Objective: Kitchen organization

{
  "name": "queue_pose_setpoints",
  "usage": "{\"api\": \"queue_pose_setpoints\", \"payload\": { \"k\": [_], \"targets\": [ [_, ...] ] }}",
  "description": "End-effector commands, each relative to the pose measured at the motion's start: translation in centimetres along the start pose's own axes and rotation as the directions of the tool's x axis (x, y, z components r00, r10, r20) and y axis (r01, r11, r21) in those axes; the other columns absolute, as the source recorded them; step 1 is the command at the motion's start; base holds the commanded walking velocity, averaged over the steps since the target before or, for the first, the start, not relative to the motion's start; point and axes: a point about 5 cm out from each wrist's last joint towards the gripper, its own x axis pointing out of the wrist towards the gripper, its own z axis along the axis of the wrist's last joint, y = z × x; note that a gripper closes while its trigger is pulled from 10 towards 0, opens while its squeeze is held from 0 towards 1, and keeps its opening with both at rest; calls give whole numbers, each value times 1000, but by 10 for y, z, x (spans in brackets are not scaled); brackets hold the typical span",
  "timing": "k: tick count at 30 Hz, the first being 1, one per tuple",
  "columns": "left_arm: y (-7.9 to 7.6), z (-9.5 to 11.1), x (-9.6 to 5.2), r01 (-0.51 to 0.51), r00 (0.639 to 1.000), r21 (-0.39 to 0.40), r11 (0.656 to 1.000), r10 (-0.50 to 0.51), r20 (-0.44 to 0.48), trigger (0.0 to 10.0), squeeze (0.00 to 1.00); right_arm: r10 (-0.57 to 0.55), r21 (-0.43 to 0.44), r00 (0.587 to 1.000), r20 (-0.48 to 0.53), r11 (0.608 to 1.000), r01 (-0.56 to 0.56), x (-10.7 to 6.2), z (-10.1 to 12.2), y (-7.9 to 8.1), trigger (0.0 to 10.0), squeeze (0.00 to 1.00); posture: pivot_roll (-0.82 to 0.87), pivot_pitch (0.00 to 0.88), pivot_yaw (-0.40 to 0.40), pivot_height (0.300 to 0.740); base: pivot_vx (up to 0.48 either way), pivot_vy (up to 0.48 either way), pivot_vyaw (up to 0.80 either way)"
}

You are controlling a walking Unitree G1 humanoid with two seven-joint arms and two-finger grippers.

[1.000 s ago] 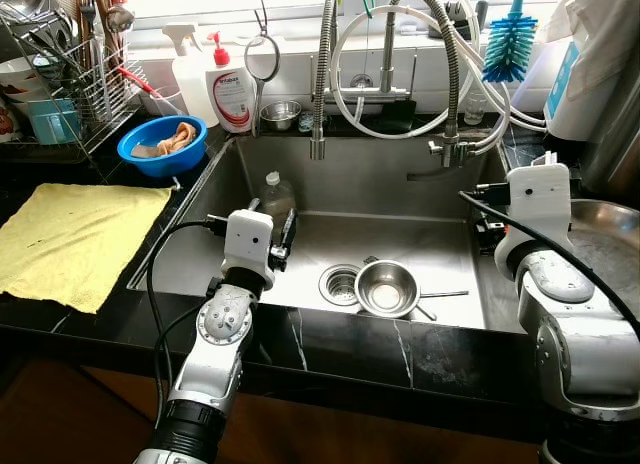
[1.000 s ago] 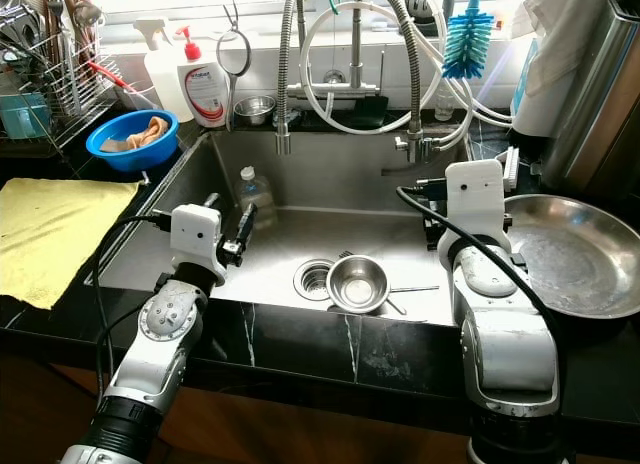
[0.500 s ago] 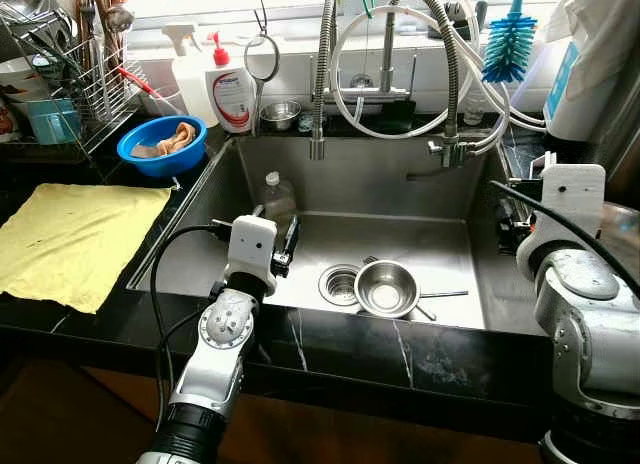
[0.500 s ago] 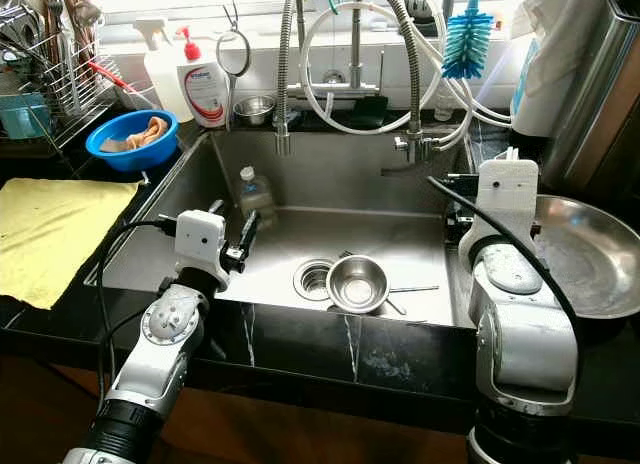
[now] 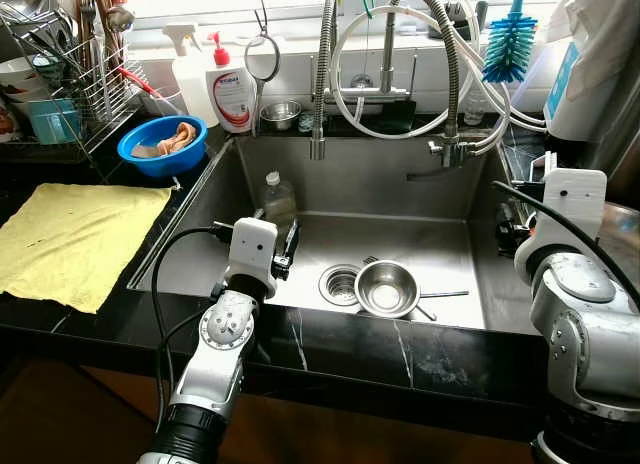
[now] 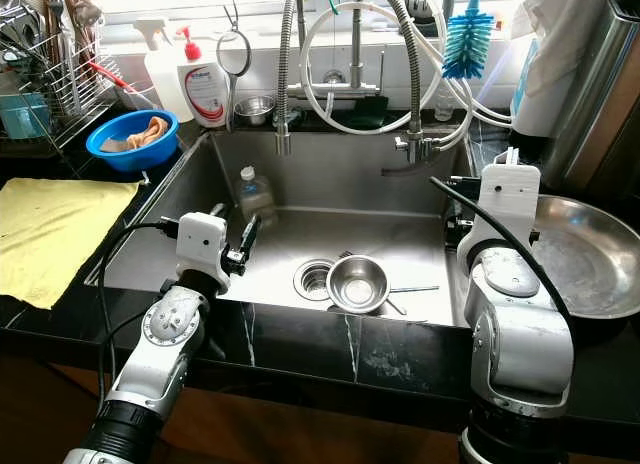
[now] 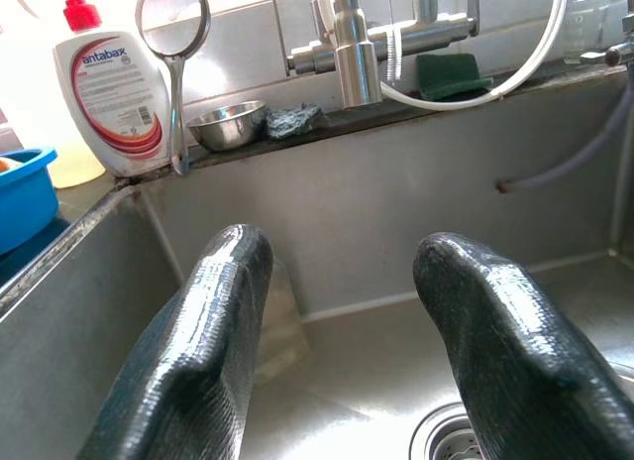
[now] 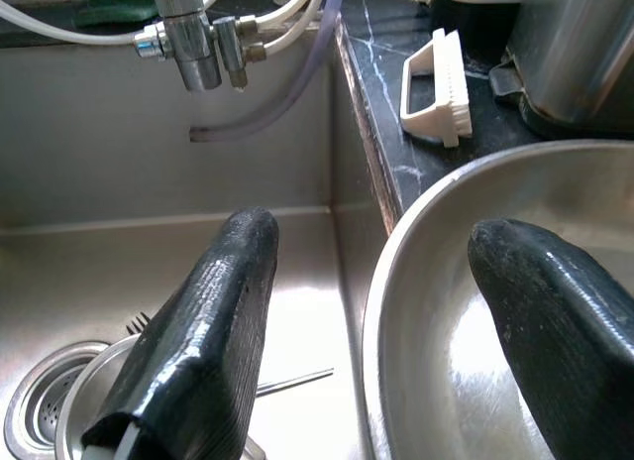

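Main hazard, in my judgement: the large steel pan rests on the counter with its rim just under the right gripper, whose fingers stand spread astride that rim; a careless descent could strike it and skid the pan toward the sink. The small steel bowl sits on the sink floor beside the drain, below and left of that gripper. The left gripper hovers over the sink's left half, fingers apart and empty; the clear bottle stands just ahead and could topple if nudged. Only legible writing: "antabax" on the soap bottle beyond it.
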Motion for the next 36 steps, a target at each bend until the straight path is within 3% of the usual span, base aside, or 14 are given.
{"api": "queue_pose_setpoints", "payload": {
  "k": [1, 18, 19, 20, 21, 28, 29, 30, 31, 32, 33, 34, 36],
  "targets": [
    [1, -7, -2, 2, 999, 11, 1000, -1, -38, 10000, 0, 7, 7, 1000, -12, 1000, -7, 0, -1, 2, 10000, 0, -278, 0, 78, 740, 0, 0, 0],
    [-1, -8, -1, 16, 999, 6, 1000, -16, -47, 10000, 0, -4, 32, 998, -55, 999, 6, 1, -14, 4, 10000, 0, -281, 0, 82, 740, 0, 0, 0],
    [0, -8, -1, 17, 999, 6, 1000, -17, -46, 10000, 0, -3, 32, 999, -54, 999, 5, 1, -14, 5, 7569, 0, -281, 0, 82, 740, 0, 0, 0],
    [-1, -8, -1, 18, 999, 6, 1000, -18, -46, 10000, 0, -4, 35, 999, -51, 999, 6, 1, -13, 5, 1529, 0, -281, 0, 82, 740, 0, 0, 0],
    [-1, -8, -1, 19, 999, 5, 1000, -18, -45, 10000, 0, -5, 37, 999, -50, 999, 7, 1, -13, 5, 0, 0, -281, 0, 82, 740, 0, 0, 0],
    [-1, -6, 1, 25, 999, 6, 1000, -25, -40, 10000, 0, -23, 55, 999, -42, 998, 25, 1, -11, 2, 0, 0, -280, 0, 86, 740, 0, 0, 0],
    [-1, -5, 2, 28, 999, 7, 1000, -28, -36, 10000, 0, -29, 59, 999, -38, 998, 31, 1, -10, 1, 784, 0, -280, 0, 86, 740, 0, 0, 0],
    [-1, -4, 3, 29, 999, 7, 1000, -29, -34, 10000, 0, -31, 60, 999, -36, 998, 33, 1, -10, 1, 2549, 0, -280, 0, 87, 740, 0, 0, 0],
    [-1, -4, 4, 29, 999, 8, 1000, -29, -33, 10000, 0, -31, 61, 999, -33, 998, 33, 1, -9, 1, 3451, 0, -280, 0, 89, 740, 0, 0, 0],
    [-1, -4, 4, 29, 999, 8, 1000, -29, -32, 10000, 0, -31, 61, 999, -32, 998, 33, 1, -9, 1, 3451, 0, -282, 0, 90, 740, 0, 0, 0],
    [0, -4, 4, 30, 999, 9, 1000, -30, -32, 10000, 0, -32, 62, 999, -32, 997, 34, 1, -9, 1, 9294, 0, -281, 0, 90, 740, 0, 0, 0],
    [0, -4, 4, 31, 999, 9, 999, -31, -31, 10000, 0, -33, 63, 999, -31, 997, 35, 1, -9, 1, 10000, 0, -282, 0, 92, 740, 0, 0, 0],
    [0, -4, 4, 34, 999, 10, 999, -34, -30, 10000, 0, -35, 64, 999, -31, 997, 37, 1, -9, 1, 10000, 0, -279, 0, 92, 740, 0, 0, 0]
  ]
}}
